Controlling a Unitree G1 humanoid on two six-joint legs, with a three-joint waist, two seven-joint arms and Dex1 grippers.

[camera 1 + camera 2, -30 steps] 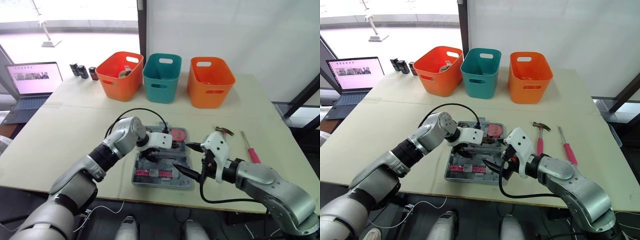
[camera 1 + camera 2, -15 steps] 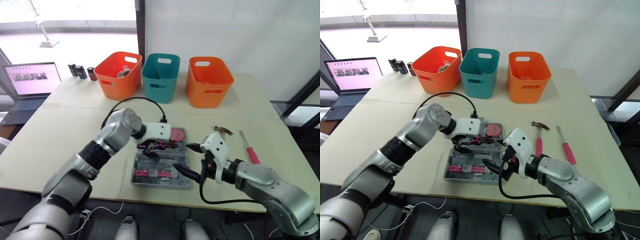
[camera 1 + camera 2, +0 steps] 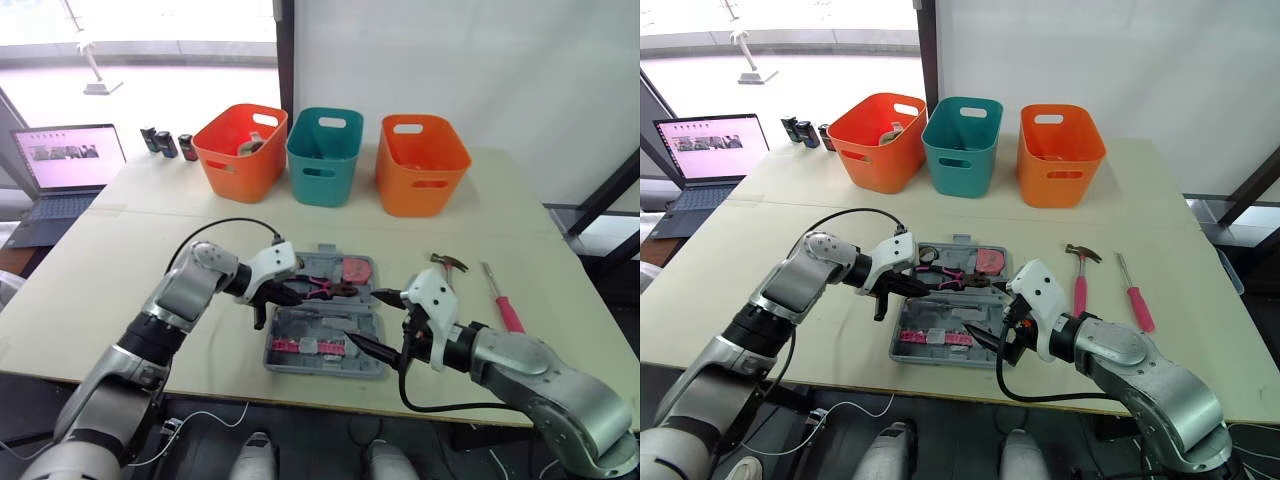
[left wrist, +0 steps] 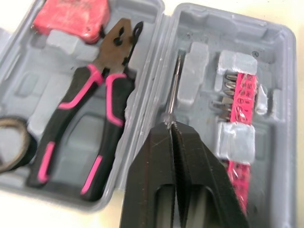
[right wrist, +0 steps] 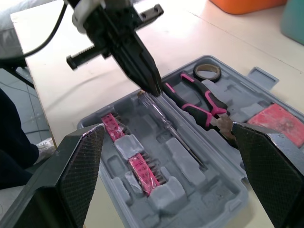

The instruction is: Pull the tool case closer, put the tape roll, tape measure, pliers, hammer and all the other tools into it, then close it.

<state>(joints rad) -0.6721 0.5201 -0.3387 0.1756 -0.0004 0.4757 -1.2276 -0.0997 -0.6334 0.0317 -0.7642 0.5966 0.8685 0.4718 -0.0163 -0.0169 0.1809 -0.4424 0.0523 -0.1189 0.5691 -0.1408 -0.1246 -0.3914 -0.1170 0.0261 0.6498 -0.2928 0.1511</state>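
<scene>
**Case open at the table's front edge, two tools outside it**

You have a beige table (image 3: 120, 260) set against a white wall, with a bright window off to the left. The tool case (image 5: 209, 185) lies open and flat near the table's front edge, about mid-width.

- **Far half of the case:** the pliers (image 4: 102, 102) lie here. The tape roll (image 5: 207, 71) sits just beside their handles, and the red tape measure (image 4: 71, 16) is at their nose end.
- **Near half of the case:** this half holds a strip of pink bits (image 4: 240, 104) and a thin screwdriver (image 5: 173, 130).

Your left gripper (image 4: 170, 126) reaches in from the case's left side with its fingers pressed together. Its tip touches the end of the thin screwdriver, and you cannot tell whether it pinches the shaft. Your right gripper (image 3: 378, 320) hangs over the case's right edge, fingers spread wide and holding nothing.

On the bare table to the right of the case lie the hammer (image 3: 1080, 275) and a pink screwdriver (image 3: 1132, 295). They are side by side but apart, with the hammer nearer the case.

Three bins stand in a row along the far side: an orange bin (image 3: 240, 150), a teal bin (image 3: 322, 155) and a second orange bin (image 3: 422, 163). A few small black objects (image 3: 165, 143) stand to their left. An open laptop (image 3: 65, 160) sits beyond the table's left corner.
</scene>
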